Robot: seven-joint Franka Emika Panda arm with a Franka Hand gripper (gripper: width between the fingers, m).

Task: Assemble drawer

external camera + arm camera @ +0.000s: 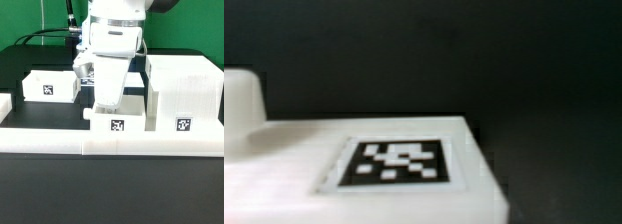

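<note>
The housing [185, 95] stands on the table [30, 60] at the exterior view's right. One tray [50, 85] sits at the left. The middle tray [117, 122] sits between them, just behind the rail [50, 142]. The claw [105, 103] hangs low over the middle tray, maybe touching it. The wrist view is blurry, so I cannot tell if the claw is spread or pinching.

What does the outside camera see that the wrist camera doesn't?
Only the exterior view shows the arm, the big housing, a second tray on that view's left, and the rail in front. Only the wrist view shows the tag with its little squares up close, plus a white lump I can't identify. Both show the middle tray, but each shows a different tag on it.
</note>
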